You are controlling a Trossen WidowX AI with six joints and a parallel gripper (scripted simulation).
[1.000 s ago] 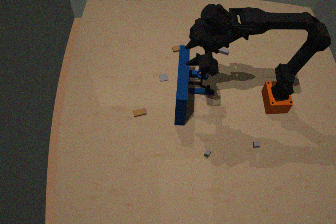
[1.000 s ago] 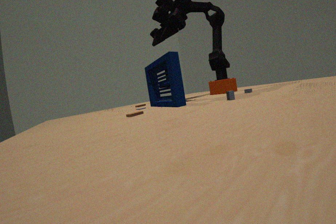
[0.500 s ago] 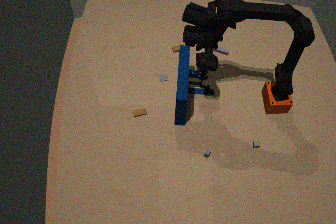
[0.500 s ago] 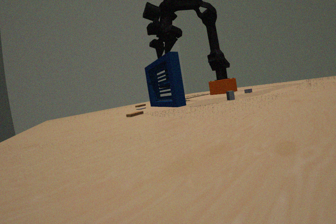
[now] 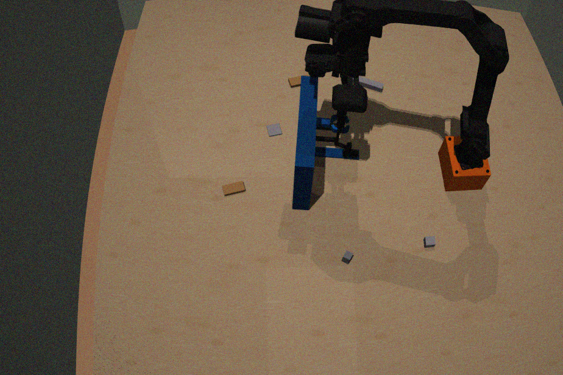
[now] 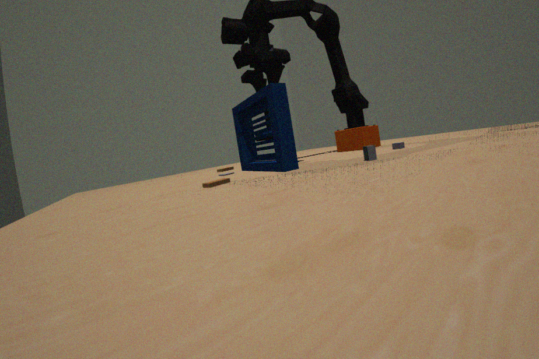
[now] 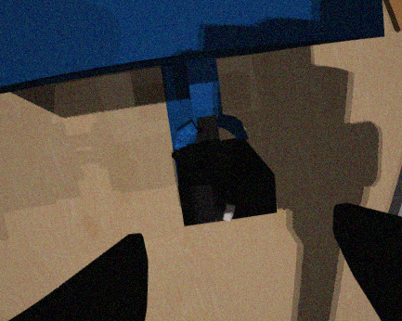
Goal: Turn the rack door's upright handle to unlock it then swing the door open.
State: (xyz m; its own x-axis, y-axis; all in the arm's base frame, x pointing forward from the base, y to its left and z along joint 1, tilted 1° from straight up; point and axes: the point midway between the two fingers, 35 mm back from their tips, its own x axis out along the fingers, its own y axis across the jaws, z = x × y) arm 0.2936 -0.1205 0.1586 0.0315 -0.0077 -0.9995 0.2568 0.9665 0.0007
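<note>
The blue rack frame (image 5: 307, 125) (image 6: 285, 128) (image 7: 103, 42) stands upright on the table. Its slotted door panel (image 6: 261, 140) looks closed in the frame. The black upright handle (image 5: 337, 137) (image 7: 224, 181) stands on the robot's side; its top is seen from above in the wrist view, and my arm partly covers it in the top view. My gripper (image 5: 328, 93) (image 6: 267, 85) (image 7: 240, 234) points down near the handle top, fingers apart and nothing held. In the wrist view the handle lies a little ahead of the fingertips, between their lines. The height gap cannot be judged.
The orange robot base (image 5: 468, 182) (image 6: 357, 138) stands right of the frame. A blue bar (image 5: 329, 152) and blue ring (image 5: 339, 123) stick out beside the handle. Wood pieces (image 5: 233, 188) and grey blocks (image 5: 429, 241) (image 6: 369, 152) lie around the frame.
</note>
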